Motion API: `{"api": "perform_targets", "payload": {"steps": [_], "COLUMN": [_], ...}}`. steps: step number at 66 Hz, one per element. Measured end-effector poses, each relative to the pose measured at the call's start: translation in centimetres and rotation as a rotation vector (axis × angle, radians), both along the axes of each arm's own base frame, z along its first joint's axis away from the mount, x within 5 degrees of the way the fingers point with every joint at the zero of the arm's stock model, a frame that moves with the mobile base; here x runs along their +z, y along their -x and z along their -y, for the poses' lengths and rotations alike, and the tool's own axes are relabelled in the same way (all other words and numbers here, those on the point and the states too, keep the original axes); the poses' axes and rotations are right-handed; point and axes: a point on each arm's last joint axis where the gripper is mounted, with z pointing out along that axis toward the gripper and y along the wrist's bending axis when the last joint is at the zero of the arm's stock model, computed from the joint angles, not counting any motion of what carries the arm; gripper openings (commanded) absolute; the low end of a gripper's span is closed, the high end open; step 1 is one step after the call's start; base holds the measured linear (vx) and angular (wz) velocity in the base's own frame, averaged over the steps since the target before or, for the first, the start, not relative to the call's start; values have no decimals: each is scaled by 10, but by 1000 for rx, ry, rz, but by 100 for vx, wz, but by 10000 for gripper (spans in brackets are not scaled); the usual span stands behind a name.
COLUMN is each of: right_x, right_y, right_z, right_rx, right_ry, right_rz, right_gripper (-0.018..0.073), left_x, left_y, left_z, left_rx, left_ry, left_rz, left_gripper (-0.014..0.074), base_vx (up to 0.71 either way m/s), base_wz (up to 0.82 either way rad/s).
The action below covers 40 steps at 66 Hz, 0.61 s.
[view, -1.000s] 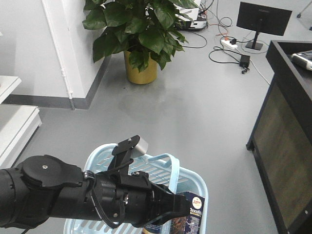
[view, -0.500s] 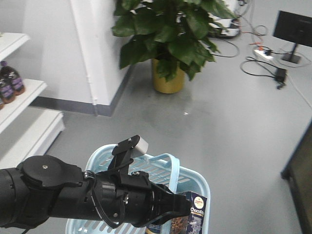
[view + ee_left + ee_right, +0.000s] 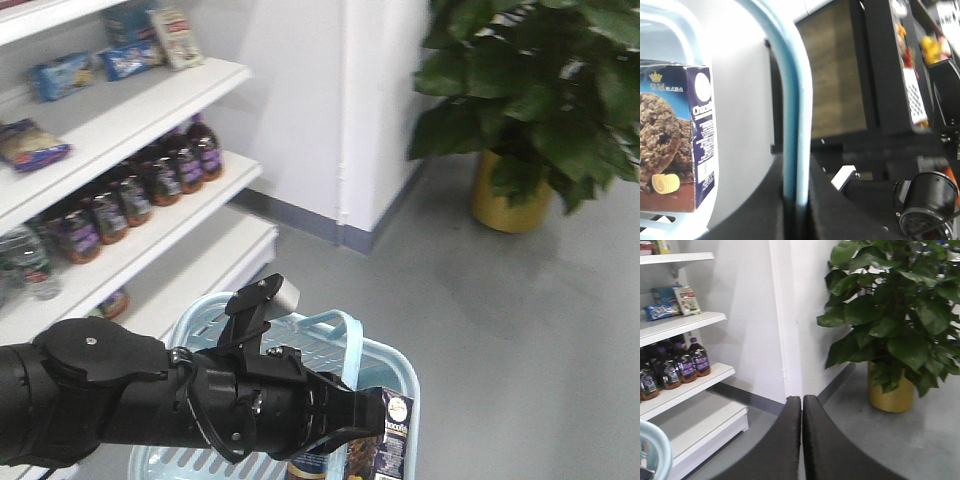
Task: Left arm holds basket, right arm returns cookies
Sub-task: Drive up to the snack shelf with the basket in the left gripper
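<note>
- Front view: The left arm (image 3: 110,400) reaches out over the near side of the basket (image 3: 398,362) and carries it above the floor. Its pincer is hidden behind its own housing here, so this view does not show how the jaws stand.
- The cookies (image 3: 390,445) stand upright inside the basket, against its right wall.
- White shelves (image 3: 150,110) rise to the left of the basket, with a row of dark bottles (image 3: 150,180) on the middle board. A leafy plant (image 3: 540,90) stands beyond the basket to its right.
- Left wrist view: The left pincer (image 3: 796,210) is closed around the basket's handle (image 3: 792,100), which runs straight down into the dark gap between the jaws.
- The cookies (image 3: 675,140) sit inside the basket, left of that handle, with the cookie picture and one side panel showing.
- Right wrist view: The right pincer (image 3: 802,440) has its two fingers pressed flat together with nothing between them. It hangs well apart from the basket (image 3: 657,450), of which only a corner shows at the lower left.
- The shelves (image 3: 685,322) and bottles (image 3: 690,360) lie beyond the basket, and the plant (image 3: 890,315) is off to its right.
- Progress: The holding half looks done, since the basket is gripped and lifted. The returning half has not begun: the box has not been taken out, and the right pincer must open, reach in, grip it and carry it to a shelf.
</note>
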Motion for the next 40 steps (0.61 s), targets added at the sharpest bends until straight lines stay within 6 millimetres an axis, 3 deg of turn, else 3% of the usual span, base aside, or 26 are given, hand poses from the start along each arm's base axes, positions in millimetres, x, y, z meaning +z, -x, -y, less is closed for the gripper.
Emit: {"api": "perform_targets", "payload": {"steps": [40], "right_x": [0], "right_y": [0], "right_z": [0], "right_rx": [0], "right_ry": [0], "right_rz": [0], "right_gripper": [-8], "left_x": [0], "left_y": [0], "left_z": [0], "left_rx": [-2], "left_ry": [1], "left_rz": [-1], "left_gripper": [-6], "base_vx": [18], "base_wz": [55]}}
